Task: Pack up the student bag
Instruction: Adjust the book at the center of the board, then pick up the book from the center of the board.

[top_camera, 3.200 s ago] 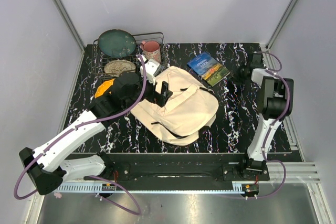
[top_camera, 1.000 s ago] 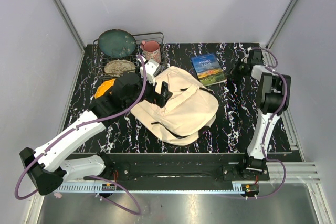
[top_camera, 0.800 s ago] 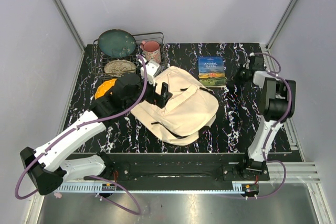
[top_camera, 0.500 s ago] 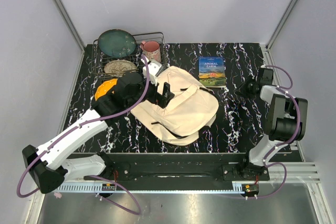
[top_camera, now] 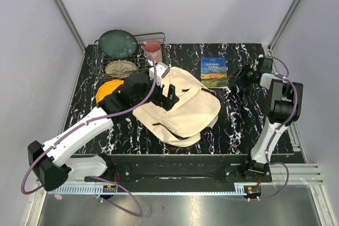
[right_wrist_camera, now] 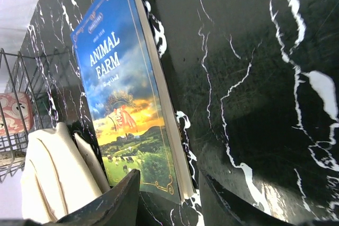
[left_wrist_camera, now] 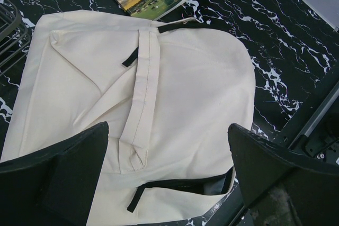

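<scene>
On the overhead camera I have the student bag [top_camera: 183, 108] lying flat in the middle of the marbled black table [top_camera: 238, 125], flap down. My left gripper [top_camera: 170, 95] hangs over the bag's 10 o'clock corner with its jaws at full spread and nothing in them. At 1 o'clock from the bag lies a book [top_camera: 214, 72], just beside the bag's top edge. My right gripper [top_camera: 239, 75] sits at the book's 3 o'clock edge. The wire rack [top_camera: 159, 35] at the table's 11 o'clock corner holds a dark green plate [top_camera: 117, 43], a pink mug [top_camera: 152, 51] and a speckled tan dish [top_camera: 121, 68]. An orange object [top_camera: 105, 89] lies at 6 o'clock from the rack, partly under my left arm.

On the left wrist camera both fingers [left_wrist_camera: 58, 173] stand wide apart above the cream canvas, one strap running down the middle. The book's corner shows at 12 o'clock.

On the right wrist camera the cover reads "Animal Farm". The jaws stand partly apart with the book's near corner between them, gripping nothing that I can see. The bag shows at 8 o'clock and the mug in the rack at 9.
</scene>
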`<state>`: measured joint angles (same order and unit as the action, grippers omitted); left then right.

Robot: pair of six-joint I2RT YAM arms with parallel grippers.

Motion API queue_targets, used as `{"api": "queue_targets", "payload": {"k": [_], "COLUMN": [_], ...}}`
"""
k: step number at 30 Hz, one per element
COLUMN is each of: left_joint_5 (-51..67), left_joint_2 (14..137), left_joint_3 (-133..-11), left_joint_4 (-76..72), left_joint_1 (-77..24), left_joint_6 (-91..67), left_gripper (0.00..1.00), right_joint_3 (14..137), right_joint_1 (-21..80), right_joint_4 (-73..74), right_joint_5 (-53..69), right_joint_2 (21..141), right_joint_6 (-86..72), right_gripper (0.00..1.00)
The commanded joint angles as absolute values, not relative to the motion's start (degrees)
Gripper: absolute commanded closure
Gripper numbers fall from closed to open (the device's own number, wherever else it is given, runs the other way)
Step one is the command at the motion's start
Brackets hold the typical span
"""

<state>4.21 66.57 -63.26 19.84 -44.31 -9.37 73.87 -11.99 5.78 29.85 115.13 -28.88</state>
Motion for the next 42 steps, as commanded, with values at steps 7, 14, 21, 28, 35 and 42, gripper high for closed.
{"api": "queue_targets", "payload": {"k": [7, 14, 21, 28, 35, 42], "left_joint_5": [5.62, 5.71, 5.45, 5.19, 5.36, 5.19], "left_joint_2": [65.83, 66.01, 65.74, 65.65, 65.83, 66.09], "left_joint_3": [-65.65, -65.74, -65.22, -64.95, -65.04, -65.04], "left_joint_4": [17.58, 17.58, 17.67, 17.75, 17.84, 17.93], "left_joint_1": [-44.12, -44.03, -44.12, -44.03, -44.03, -43.95], "left_joint_6": [-10.28, -10.37, -10.28, -10.37, -10.46, -10.63], "left_gripper": [0.01, 0.01, 0.01, 0.01, 0.01, 0.01], "right_joint_3": [77.34, 77.17, 76.03, 75.94, 75.06, 75.06], "right_joint_1": [-10.72, -10.46, -10.28, -10.20, -10.02, -9.49], "right_joint_4": [4.92, 3.34, 0.53, -2.81, -4.83, -6.06], "right_joint_5": [37.88, 39.64, 41.48, 42.98, 42.89, 44.03], "right_joint_2": [119.79, 120.15, 119.88, 121.11, 122.43, 123.75], "right_joint_6": [-30.32, -31.73, -33.66, -36.82, -39.20, -40.08], "right_gripper": [0.50, 0.57, 0.60, 0.58, 0.56, 0.57]}}
